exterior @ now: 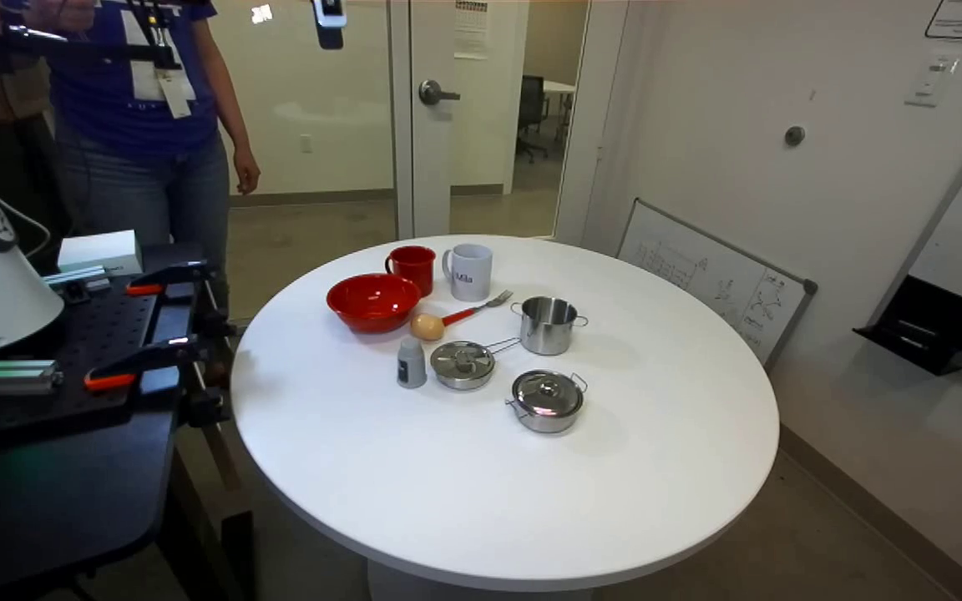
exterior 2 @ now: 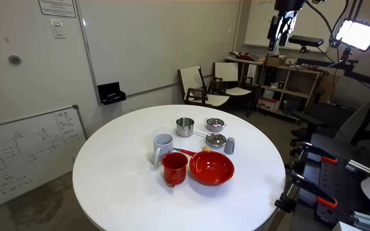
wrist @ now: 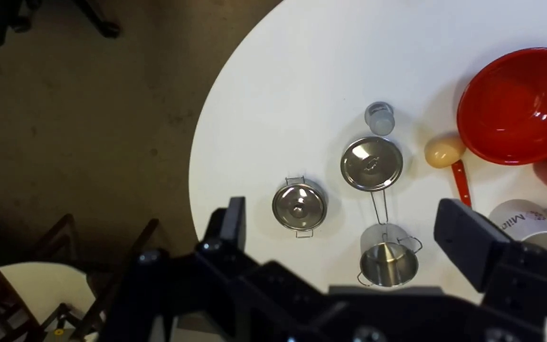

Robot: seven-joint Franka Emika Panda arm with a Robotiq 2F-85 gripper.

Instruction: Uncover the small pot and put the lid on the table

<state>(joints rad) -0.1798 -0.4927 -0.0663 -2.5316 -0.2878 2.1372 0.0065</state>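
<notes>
Hanging high up, the jaws are wide apart. The small pot [exterior: 547, 424] sits on the round white table [exterior: 656, 484], and its shiny round lid [exterior: 547, 392] is on top of it. Near the small pot is a flat long-handled pan [exterior: 464, 384] with a shiny cover [exterior: 463, 361] on it. A taller steel pot [exterior: 546, 335] stands close by, with its top open. Just beside the pan stands a gray bottle [exterior: 412, 365]. Farther off are a red bowl [exterior: 373, 307], a red cup [exterior: 414, 271] and a white mug [exterior: 471, 271]. A red-handled fork [exterior: 468, 313] and a tan egg-shaped thing [exterior: 427, 326] lie near the bowl.
</notes>
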